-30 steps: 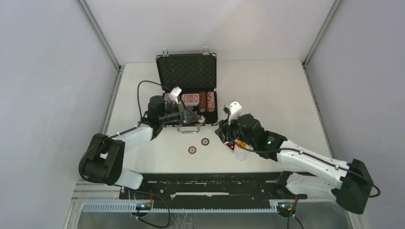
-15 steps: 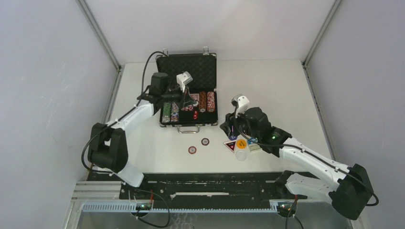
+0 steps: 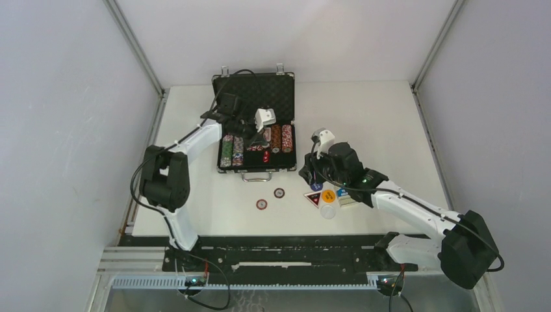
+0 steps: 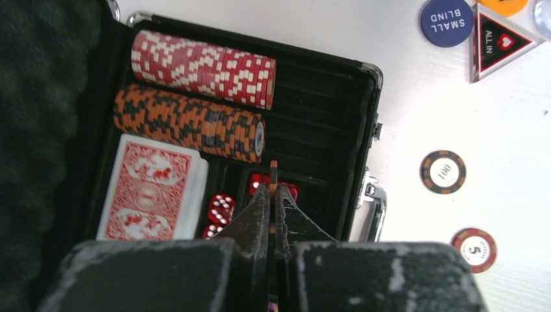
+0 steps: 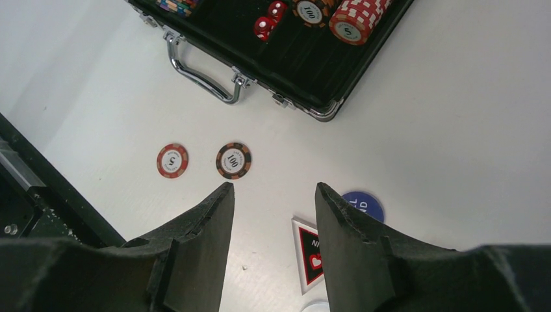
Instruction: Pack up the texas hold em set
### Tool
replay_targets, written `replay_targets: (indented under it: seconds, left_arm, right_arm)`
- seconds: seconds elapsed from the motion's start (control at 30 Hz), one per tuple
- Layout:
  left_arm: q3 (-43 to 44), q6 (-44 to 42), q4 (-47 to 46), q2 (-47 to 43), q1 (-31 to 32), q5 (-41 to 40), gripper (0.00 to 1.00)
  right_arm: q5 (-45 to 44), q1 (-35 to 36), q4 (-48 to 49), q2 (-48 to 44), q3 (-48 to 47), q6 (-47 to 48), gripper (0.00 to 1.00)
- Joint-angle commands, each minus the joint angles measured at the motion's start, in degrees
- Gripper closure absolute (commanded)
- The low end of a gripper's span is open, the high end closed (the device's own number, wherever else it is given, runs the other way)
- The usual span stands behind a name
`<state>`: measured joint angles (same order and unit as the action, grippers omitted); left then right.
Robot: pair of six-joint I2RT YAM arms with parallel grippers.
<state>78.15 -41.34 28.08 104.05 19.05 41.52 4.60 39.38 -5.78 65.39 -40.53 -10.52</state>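
My left pincer (image 4: pixel 273 192) is pinched tight on what looks like an edge-on chip (image 4: pixel 273 168), over the open case (image 4: pixel 312 117) to slot it in. Right pincer (image 5: pixel 273 190) gapes empty above the loose buttons (image 5: pixel 364 205).

Bright, even lighting; soft shadows on the white table (image 3: pixel 390 117); chrome case handle (image 5: pixel 199 78) glints; wrist-view foregrounds blurred.

The right gripper (image 5: pixel 273 192) hangs over the white table (image 5: pixel 422 130) with its two black fingers apart. Just past them lie a red chip (image 5: pixel 172 160) and a dark chip (image 5: pixel 234 160), side by side. A blue button (image 5: pixel 364 205) and a triangle button (image 5: pixel 310 260) lie near one finger. Farther off is the open black case (image 5: pixel 286 65) with its metal handle (image 5: pixel 201 75). Red dice (image 5: pixel 269 19) lie inside the case.
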Motion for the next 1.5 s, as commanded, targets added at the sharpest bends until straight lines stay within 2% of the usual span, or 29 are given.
replay_targets:
  seconds: [0.0,0.27,1.03,1.47]
  left_arm:
    - [7.58,-8.02,4.45,1.87,1.65,1.91,1.0]
    - [15.88,-10.65,10.37,8.64,4.18,-1.38,1.0]
    - [18.64,-9.83,10.85,14.37,7.76,-6.73,1.0]
    - [22.0,-10.78,15.87,17.07,8.22,-10.38,1.0]
  right_arm:
    - [0.73,-0.69,3.7,1.15,-0.17,0.21,0.43]
    - [-0.04,-1.0,3.12,1.72,-0.2,0.5,0.43]
    - [0.0,-1.67,3.63,2.39,0.45,0.28,0.44]
    - [0.17,-1.97,3.62,2.62,0.54,0.51,0.44]
